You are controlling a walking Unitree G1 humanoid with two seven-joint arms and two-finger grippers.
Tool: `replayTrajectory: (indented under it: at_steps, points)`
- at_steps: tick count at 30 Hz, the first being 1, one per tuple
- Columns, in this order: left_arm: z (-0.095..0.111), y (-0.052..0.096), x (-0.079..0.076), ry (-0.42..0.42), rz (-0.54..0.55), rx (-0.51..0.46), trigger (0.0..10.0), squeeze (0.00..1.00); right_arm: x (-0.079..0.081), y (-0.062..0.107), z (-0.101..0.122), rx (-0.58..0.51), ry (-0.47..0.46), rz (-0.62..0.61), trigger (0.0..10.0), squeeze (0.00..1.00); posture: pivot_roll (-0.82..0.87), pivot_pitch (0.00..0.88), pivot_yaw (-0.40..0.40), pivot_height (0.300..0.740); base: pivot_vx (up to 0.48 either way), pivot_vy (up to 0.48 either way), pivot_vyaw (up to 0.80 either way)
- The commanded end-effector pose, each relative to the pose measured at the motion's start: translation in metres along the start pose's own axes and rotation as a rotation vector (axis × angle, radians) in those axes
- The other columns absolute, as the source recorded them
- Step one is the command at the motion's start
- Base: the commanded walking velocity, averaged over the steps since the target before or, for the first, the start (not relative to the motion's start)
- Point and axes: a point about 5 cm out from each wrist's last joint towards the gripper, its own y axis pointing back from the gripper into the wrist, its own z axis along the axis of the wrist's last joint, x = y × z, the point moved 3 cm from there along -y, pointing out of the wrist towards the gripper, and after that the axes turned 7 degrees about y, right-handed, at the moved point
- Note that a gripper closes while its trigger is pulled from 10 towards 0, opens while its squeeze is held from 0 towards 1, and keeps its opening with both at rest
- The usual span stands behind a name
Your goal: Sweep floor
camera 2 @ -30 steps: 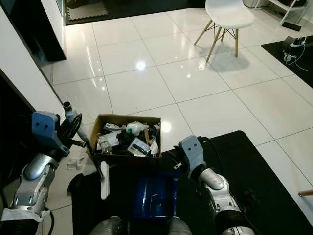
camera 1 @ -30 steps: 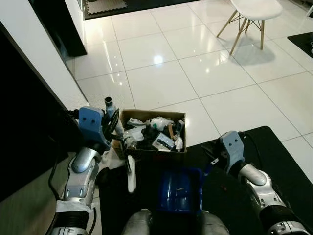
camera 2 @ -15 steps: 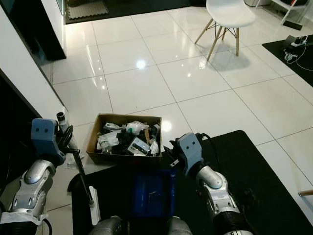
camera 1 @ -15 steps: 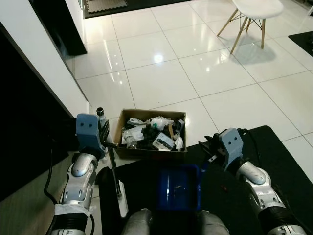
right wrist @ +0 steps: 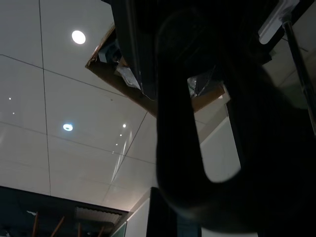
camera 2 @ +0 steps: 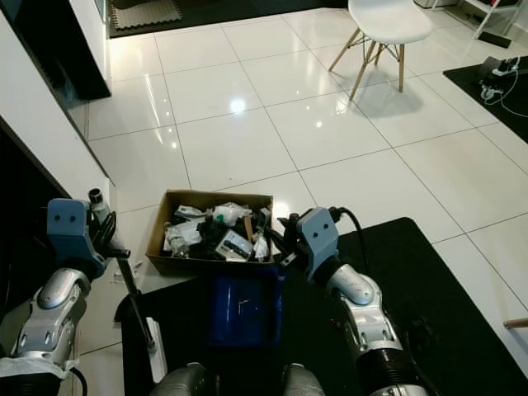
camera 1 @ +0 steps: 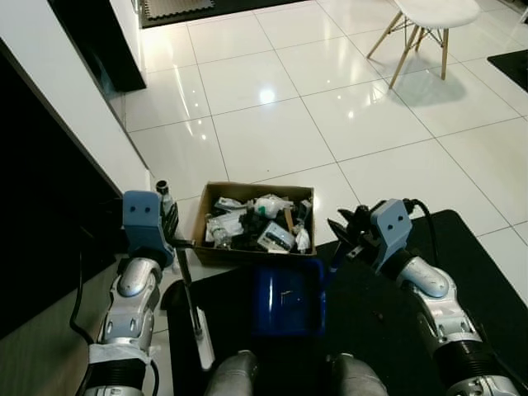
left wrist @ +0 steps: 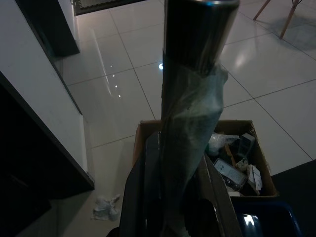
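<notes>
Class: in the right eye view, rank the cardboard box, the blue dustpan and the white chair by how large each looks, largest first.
1. Cardboard box
2. White chair, cut off by the frame and farther away, so its rank is unsure
3. Blue dustpan, close to the chair in apparent size

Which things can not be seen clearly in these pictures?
- Dustpan contents: too small to tell.
- Right gripper fingers: dark silhouette in the right wrist view, grip unclear.
- Items in the box: too small and jumbled to name.
</notes>
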Motion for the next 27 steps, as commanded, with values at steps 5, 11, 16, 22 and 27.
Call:
replayTrajectory:
  at_steps: [5, 11, 16, 22, 27]
  points:
    - [0.007, -0.001, -0.001, 0.003, 0.01, -0.037, 10.0, 0.0, 0.002, -0.001, 0.008, -0.027, -0.006, -0.003, 10.0, 0.0, 0.01, 0.083, 0.034, 0.74, 0.0, 0.0, 0.0]
    - [0.011, 0.0, -0.008, 0.012, -0.014, -0.058, 10.0, 0.0, 0.0, -0.001, 0.003, -0.018, -0.092, -0.055, 10.0, 0.0, 0.02, 0.085, 0.035, 0.74, 0.0, 0.0, 0.0]
    - [0.009, 0.001, -0.01, 0.017, -0.012, -0.054, 10.0, 0.0, -0.003, -0.003, 0.004, -0.03, -0.12, -0.086, 10.0, 0.0, 0.02, 0.086, 0.034, 0.74, 0.0, 0.0, 0.0]
    - [0.006, 0.0, -0.01, 0.027, 0.001, -0.026, 10.0, 0.0, -0.002, -0.004, 0.002, 0.0, -0.071, -0.073, 10.0, 0.0, 0.02, 0.086, 0.033, 0.74, 0.0, 0.0, 0.13]
    - [0.007, 0.0, -0.009, 0.023, 0.003, -0.029, 10.0, 0.0, -0.002, -0.005, 0.002, 0.001, -0.072, -0.074, 10.0, 0.0, 0.02, 0.085, 0.033, 0.74, 0.0, 0.0, 0.79]
